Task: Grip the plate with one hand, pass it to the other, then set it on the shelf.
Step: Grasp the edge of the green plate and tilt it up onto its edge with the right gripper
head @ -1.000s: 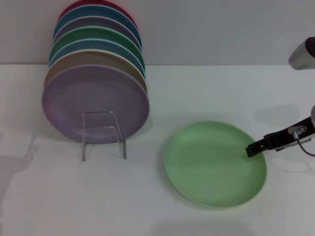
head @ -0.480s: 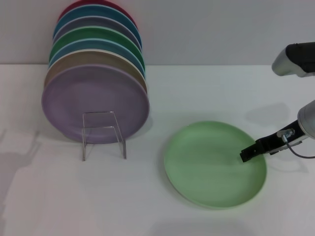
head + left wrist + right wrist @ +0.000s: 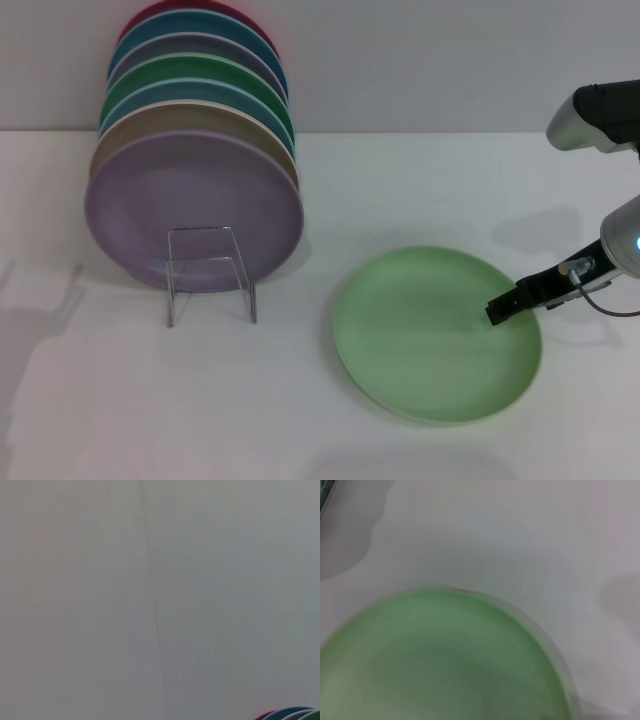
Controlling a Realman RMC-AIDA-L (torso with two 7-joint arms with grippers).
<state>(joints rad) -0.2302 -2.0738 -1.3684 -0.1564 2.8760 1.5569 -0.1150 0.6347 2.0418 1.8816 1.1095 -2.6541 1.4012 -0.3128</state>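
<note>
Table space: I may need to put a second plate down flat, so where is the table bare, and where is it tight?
Bare table runs between the plate stack and the right end effector, behind the mint plate. The front-left corner, ahead of the wire shelf, is also free. It is crowded around the stack and shelf, and at the mint plate's right rim, where the end effector sits.

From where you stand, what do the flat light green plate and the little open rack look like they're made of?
The round light mint-green plate looks like matte plastic: even colour, soft sheen, no sharp glints, though glazed ceramic can't be excluded. The small open rack looks like metal wire: the lilac plate shows through it and its bars catch light.
</note>
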